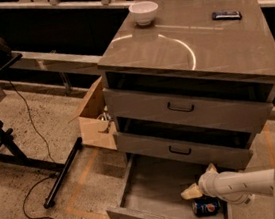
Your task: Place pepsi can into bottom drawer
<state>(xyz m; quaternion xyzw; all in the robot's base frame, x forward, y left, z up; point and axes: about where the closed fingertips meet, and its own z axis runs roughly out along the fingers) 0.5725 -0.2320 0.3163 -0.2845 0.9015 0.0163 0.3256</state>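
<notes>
The pepsi can (206, 207) lies on its side on the grey floor of the open bottom drawer (153, 187), near the drawer's front right corner. It is blue with a red-and-white logo. My gripper (200, 184) is at the end of the white arm (238, 186) that reaches in from the right. It hangs over the drawer, just above and a little left of the can, apart from it. Its cream fingers are spread and hold nothing.
Two upper grey drawers (188, 110) with black handles stand partly out above the bottom one. A white bowl (144, 13) and a flat dark phone-like object (226, 15) sit on the cabinet top. A cardboard box (96, 119) and a black stand (11, 143) with cables are on the floor at left.
</notes>
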